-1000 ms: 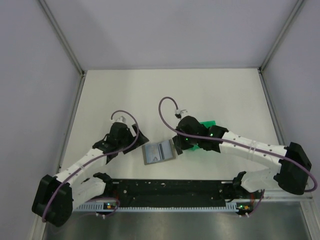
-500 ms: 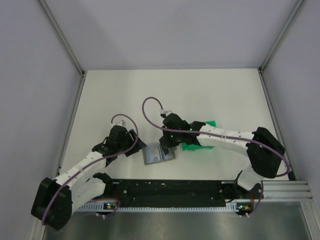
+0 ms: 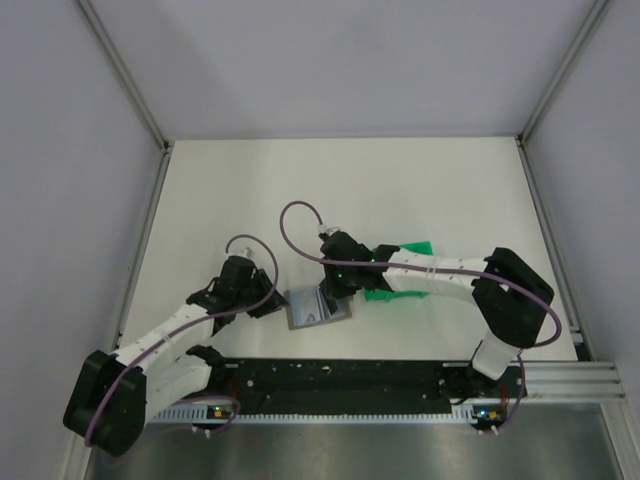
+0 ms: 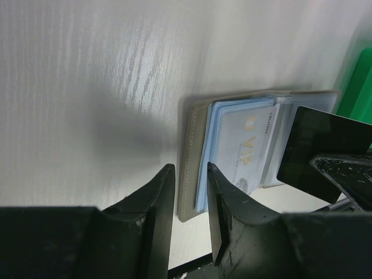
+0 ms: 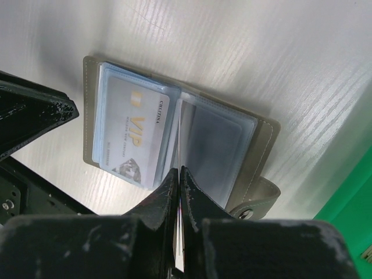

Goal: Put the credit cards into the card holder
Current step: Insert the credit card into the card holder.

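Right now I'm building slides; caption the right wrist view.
Right fingers hold a thin card edge-on over the open card holder; VIP card already sleeved.

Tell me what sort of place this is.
Probably a robot test cell: a white table boxed in by plain grey walls on metal posts, two arms bolted at its edge, the right gripper holding a card at a card holder.

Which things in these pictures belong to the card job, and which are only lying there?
Job: card holder, lying open; VIP card in its sleeve; held card in right gripper; left gripper at the holder's edge; green frame.
Lying about: nothing.
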Robot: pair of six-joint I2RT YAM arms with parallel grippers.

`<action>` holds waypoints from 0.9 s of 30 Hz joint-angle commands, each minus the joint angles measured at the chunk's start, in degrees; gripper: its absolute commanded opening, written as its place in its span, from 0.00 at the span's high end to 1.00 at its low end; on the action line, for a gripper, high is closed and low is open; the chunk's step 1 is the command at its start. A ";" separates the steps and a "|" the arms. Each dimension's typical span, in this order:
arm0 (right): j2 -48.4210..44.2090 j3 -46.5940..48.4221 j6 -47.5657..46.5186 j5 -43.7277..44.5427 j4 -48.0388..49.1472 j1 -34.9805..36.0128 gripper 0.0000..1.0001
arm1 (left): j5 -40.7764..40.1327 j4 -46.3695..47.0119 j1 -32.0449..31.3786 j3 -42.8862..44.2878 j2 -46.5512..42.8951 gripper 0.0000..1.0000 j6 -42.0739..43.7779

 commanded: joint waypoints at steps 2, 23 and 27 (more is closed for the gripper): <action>0.04 -1.62 1.10 1.49 1.82 -0.67 1.00 | 0.35 1.34 0.25 -0.41 1.20 0.67 1.35; 3.55 -3.73 1.19 1.75 0.32 -1.64 1.00 | 5.44 13.02 0.25 -1.64 3.58 0.66 -0.58; 3.55 -3.73 1.19 1.66 0.24 -1.73 1.00 | 6.32 15.49 0.25 -2.26 3.84 0.70 -1.20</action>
